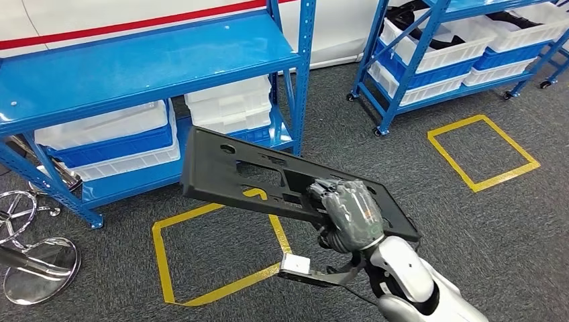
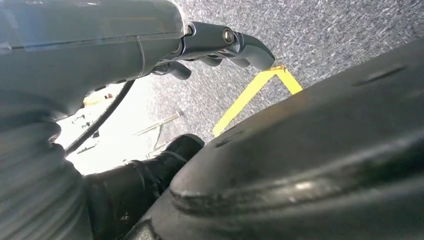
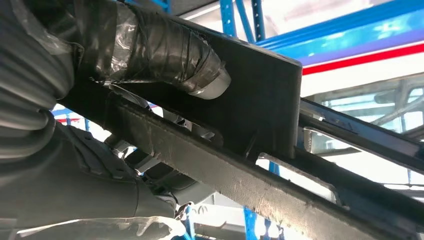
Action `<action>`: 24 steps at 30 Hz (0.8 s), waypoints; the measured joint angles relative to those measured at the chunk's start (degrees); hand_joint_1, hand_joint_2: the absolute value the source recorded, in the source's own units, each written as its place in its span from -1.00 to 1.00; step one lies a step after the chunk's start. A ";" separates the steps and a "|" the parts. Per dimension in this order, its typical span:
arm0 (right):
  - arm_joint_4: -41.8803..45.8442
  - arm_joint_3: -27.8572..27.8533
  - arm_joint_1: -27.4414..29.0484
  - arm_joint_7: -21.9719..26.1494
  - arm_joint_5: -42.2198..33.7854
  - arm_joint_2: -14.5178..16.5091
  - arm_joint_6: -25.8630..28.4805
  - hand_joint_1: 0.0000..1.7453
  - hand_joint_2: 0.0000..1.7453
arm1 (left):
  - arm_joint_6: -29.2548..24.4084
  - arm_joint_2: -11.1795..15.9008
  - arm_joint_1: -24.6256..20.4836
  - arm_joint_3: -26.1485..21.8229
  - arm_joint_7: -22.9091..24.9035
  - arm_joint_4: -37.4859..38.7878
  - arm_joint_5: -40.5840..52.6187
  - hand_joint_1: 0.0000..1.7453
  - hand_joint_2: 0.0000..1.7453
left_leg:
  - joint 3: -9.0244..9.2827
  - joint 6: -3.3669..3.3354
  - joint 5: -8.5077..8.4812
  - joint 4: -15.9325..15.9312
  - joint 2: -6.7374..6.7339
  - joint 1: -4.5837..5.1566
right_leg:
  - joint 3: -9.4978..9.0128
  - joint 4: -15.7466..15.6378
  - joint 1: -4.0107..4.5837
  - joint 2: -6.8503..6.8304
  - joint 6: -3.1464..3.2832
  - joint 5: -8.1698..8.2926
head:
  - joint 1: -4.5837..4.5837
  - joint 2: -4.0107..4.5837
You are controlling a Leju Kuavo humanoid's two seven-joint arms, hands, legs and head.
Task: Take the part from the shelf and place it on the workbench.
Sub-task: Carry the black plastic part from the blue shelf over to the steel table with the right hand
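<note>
Right hand [image 1: 349, 216] grips the part [image 1: 268, 178], a long flat black plastic panel with cut-outs and holes, a little right of the panel's middle, its fingers wrapped over the top face and the thumb beneath. In the head view the part is carried in the air above the grey carpeted floor [image 1: 470, 228], tilted so that its far left end rises toward the blue shelf [image 1: 141, 60] and its right end sits lower, close to the silver forearm [image 1: 409, 275]. It touches neither the shelf nor the floor. Under its middle a square of yellow tape [image 1: 162, 255] is marked on the carpet, and a second yellow square [image 1: 483, 151] lies well apart to the right. The right wrist view shows the thick taped thumb [image 3: 165, 47] pressed flat against the dark panel [image 3: 260, 100], with ribs of the part running across beneath it and blue shelf uprights behind. White and blue bins [image 1: 107, 137] sit on the lower level of the near shelf, and a second blue rack [image 1: 456, 47] with more white bins stands further back on the right. A chrome stool base [image 1: 37, 268] rests on the floor at the left. The left hand [image 2: 220, 47] hangs over the carpet with its fingers open and nothing in them, beside a dark rounded body part.
</note>
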State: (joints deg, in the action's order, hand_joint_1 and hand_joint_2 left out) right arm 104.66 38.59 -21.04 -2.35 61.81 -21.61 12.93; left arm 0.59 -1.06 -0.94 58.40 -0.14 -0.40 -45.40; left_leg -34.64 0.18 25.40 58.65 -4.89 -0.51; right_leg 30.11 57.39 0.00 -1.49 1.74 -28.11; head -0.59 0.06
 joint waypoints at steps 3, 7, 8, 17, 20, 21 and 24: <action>-3.83 2.09 -3.12 -1.37 1.06 4.53 -0.25 1.00 1.00 | 0.00 0.10 -0.02 0.01 -0.05 0.07 0.02 -1.00 1.00 | -3.12 0.60 5.92 7.80 4.03 -0.19 | 1.23 -0.36 -0.30 1.13 1.13 1.55 | 0.04 0.00; -7.03 3.89 -4.67 -1.73 1.16 7.47 -0.26 1.00 1.00 | -0.01 0.13 -0.14 0.03 -0.05 0.08 0.05 -1.00 1.00 | -3.37 0.95 6.79 12.68 4.75 -0.22 | 3.09 0.70 -0.20 2.85 1.08 2.32 | 0.04 0.00; -7.44 4.11 -4.85 -1.75 1.16 7.79 -0.22 1.00 1.00 | -0.01 0.15 -0.12 0.03 -0.04 0.08 0.06 -1.00 1.00 | -1.14 0.92 5.05 9.11 5.11 -0.30 | 3.50 1.19 -0.26 3.36 1.00 2.32 | 0.04 0.00; -9.99 5.04 -7.56 -3.16 1.60 8.89 -0.16 1.00 1.00 | -0.24 -0.05 -0.17 1.29 0.64 0.18 1.91 -1.00 1.00 | 3.58 -1.41 2.09 -0.91 5.03 -0.81 | 7.68 7.26 -0.35 3.85 -1.75 -0.04 | -0.17 -0.01; -10.76 5.06 -8.01 -3.81 2.14 8.87 -0.16 1.00 1.00 | -0.41 -0.04 -0.09 2.14 0.63 0.18 2.71 -1.00 1.00 | 2.90 -1.70 1.75 -0.74 3.27 -0.69 | 11.67 17.01 -0.76 2.00 -2.52 -4.70 | -0.27 0.00; -10.97 5.06 -7.99 -4.04 2.34 8.85 -0.15 1.00 1.00 | -0.43 -0.03 -0.09 2.42 0.59 0.18 3.00 -1.00 1.00 | 2.71 -1.66 1.71 -0.61 2.68 -0.68 | 11.74 17.83 -0.95 1.81 -2.67 -4.61 | -0.27 0.00; -11.32 4.97 -8.02 -4.79 3.26 8.81 -0.09 1.00 1.00 | -0.43 -0.02 -0.16 3.46 0.37 0.19 4.10 -1.00 1.00 | 2.53 -1.34 1.75 -0.27 1.02 -0.64 | 6.37 9.13 -1.15 -0.23 -2.65 -0.55 | -0.26 -0.01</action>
State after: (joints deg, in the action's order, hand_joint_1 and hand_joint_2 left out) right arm 93.34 43.57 -29.05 -7.14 65.07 -12.80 12.84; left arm 0.16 -1.08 -1.10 61.86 0.23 -0.21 -41.30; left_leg -32.11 -1.16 27.15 58.38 -3.87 -1.14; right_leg 36.48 66.52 -1.15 -1.72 -0.92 -28.67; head -0.85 0.05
